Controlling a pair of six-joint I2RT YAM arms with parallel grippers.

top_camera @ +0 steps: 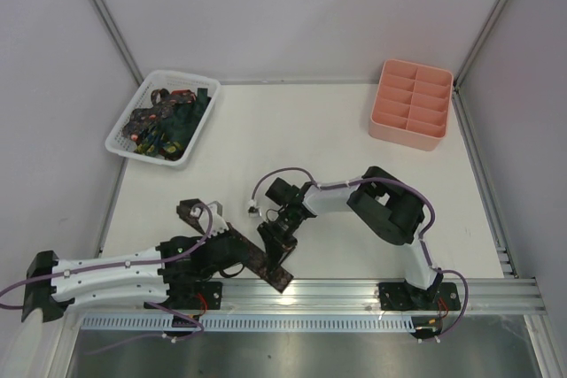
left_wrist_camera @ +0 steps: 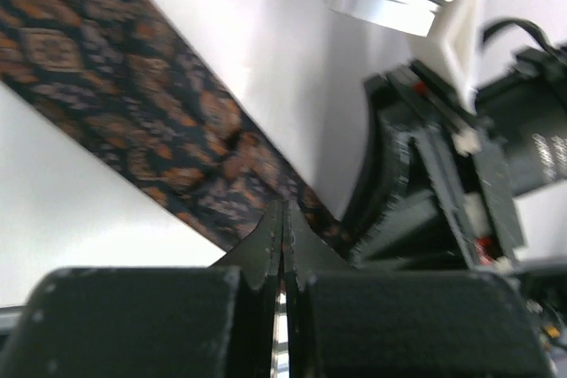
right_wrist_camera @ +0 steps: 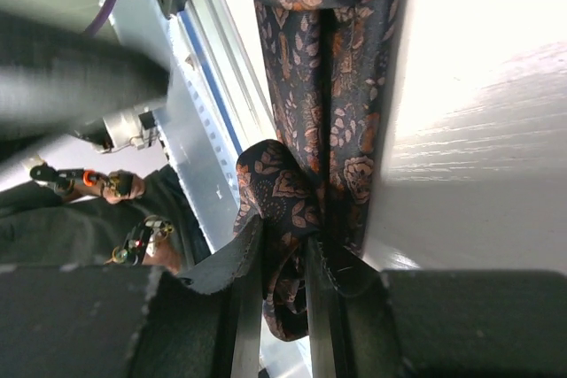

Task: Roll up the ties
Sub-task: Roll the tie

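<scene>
Left end effector (left_wrist_camera: 282, 219) together at diagonal brown tie (left_wrist_camera: 133, 104), far-left to near-right; right end effector (right_wrist_camera: 283, 243) clamped on it.

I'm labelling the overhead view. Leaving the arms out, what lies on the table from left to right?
basket → brown tie → pink tray
</scene>
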